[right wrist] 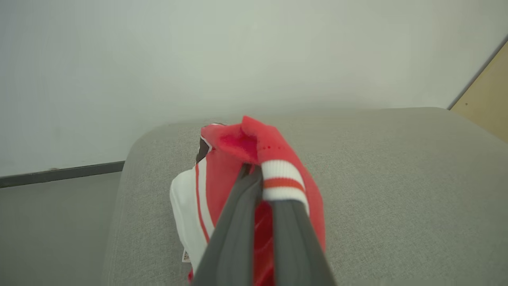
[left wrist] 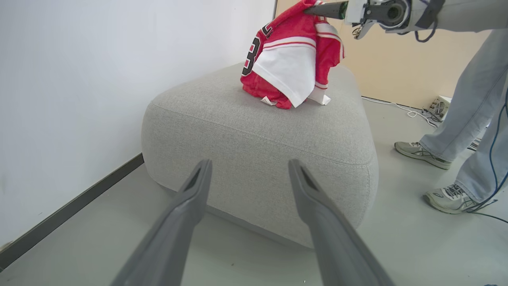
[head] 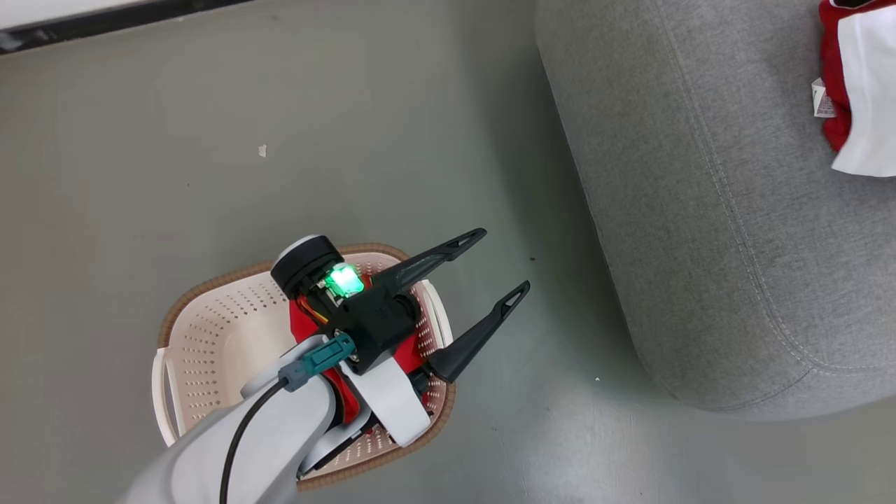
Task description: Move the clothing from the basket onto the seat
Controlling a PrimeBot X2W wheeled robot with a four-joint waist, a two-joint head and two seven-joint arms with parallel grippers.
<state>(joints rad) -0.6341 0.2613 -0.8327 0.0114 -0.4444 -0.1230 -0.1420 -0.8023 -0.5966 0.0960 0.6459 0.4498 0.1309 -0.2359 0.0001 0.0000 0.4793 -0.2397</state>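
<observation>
Basket (head: 210, 343) at 7 o'clock in head view, on floor (head: 140, 140). 1 red garment (head: 302, 327) inside, mostly hidden under left arm (head: 266, 427). Left gripper (head: 502, 260) over basket's 3 o'clock rim, jaws spread wide, holding nothing, pointing toward seat (head: 700, 210) at 3 o'clock. Red-white jersey (head: 857, 91) at 2 o'clock on seat top, lower folds resting on cushion. Right gripper (right wrist: 260, 178) clamped tight on jersey's upper fold, striped cuff draped across it. Person's legs (left wrist: 468, 119) at 3 o'clock in left wrist view.
</observation>
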